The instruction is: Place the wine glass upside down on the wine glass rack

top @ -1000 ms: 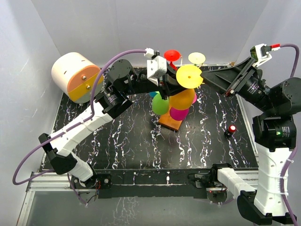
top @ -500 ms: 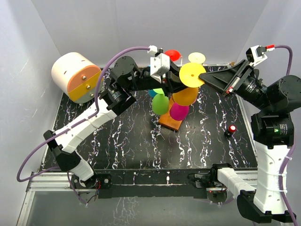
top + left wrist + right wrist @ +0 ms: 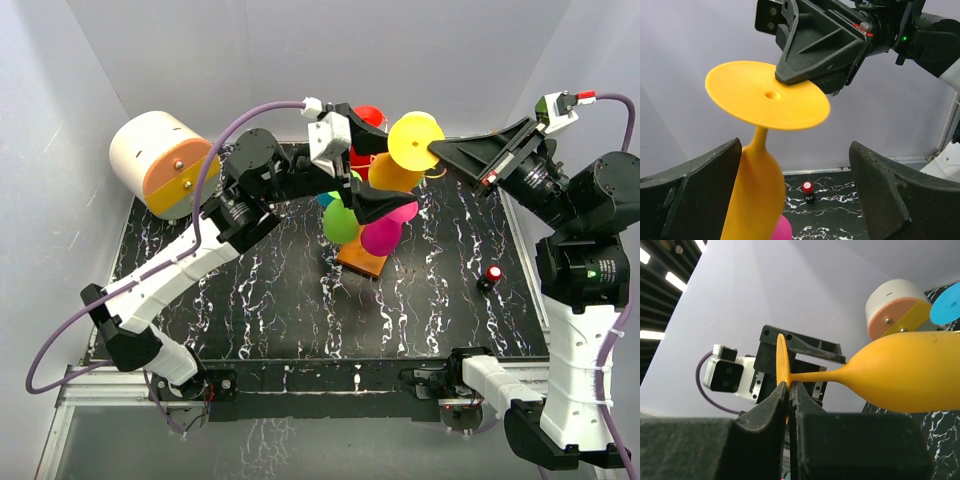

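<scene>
White walls ring the black marbled table (image 3: 270, 290). Over the wine glass rack (image 3: 361, 262) the wine glass (image 3: 900, 375) hangs foot-up, stem near upright. The right gripper (image 3: 788, 387) pinches its foot rim, while the left gripper (image 3: 795, 150) gapes around the bowl, apparently not touching.

You are looking down at a black table (image 3: 250, 310) with thin white squiggly lines all over it. A plain pale back wall (image 3: 250, 50) stands at 12 o'clock. Side walls stand at 9 o'clock (image 3: 40, 230) and 3 o'clock (image 3: 605, 50). In the right wrist view, long bright lights (image 3: 675, 279) shine on a dark ceiling at 10 o'clock.
</scene>
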Action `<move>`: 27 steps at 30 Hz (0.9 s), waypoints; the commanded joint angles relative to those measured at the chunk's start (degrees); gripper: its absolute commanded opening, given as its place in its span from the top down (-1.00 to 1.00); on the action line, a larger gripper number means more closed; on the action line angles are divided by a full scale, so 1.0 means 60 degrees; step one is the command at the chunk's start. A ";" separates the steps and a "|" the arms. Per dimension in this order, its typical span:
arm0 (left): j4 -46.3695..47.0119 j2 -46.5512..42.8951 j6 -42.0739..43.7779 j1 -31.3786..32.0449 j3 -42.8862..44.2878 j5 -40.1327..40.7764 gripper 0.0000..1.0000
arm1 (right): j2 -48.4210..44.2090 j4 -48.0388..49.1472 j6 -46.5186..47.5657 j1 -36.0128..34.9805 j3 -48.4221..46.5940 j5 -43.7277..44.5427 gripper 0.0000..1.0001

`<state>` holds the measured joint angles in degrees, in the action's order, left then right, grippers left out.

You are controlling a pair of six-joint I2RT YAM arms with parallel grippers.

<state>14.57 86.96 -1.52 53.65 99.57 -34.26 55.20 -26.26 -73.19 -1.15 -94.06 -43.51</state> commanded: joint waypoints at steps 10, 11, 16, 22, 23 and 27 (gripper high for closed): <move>0.0284 -0.2442 -0.0382 0.0036 -0.1906 0.1039 -0.83 | -0.0694 -0.1470 0.2618 -0.0021 -0.1134 0.3676 1.00; 0.0215 -0.2570 -0.0427 0.0034 -0.2049 0.1116 -0.83 | -0.0726 -0.1574 0.2889 -0.0029 -0.1148 0.3867 1.00; -0.0100 -0.3430 -0.0689 0.0031 -0.3040 0.1612 -0.83 | -0.0880 -0.1761 0.4264 -0.0014 -0.1233 0.4142 1.00; -0.1196 -0.4489 -0.0906 0.0035 -0.4429 0.2889 -0.84 | -0.0583 -0.3171 0.5931 -0.0038 -0.2060 0.5216 1.00; -0.1331 -0.4625 -0.1003 0.0038 -0.4644 0.3113 -0.84 | -0.0495 -0.3415 0.6066 -0.0042 -0.2148 0.5372 1.00; -0.1803 -0.5105 -0.1397 0.0032 -0.5391 0.3903 -0.84 | -0.0299 -0.3734 0.6239 -0.0042 -0.1719 0.5842 1.00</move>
<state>7.18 59.40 -6.98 53.65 70.08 -17.74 51.62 -46.11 -40.29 -1.15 -105.12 -13.28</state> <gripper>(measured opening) 0.916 0.029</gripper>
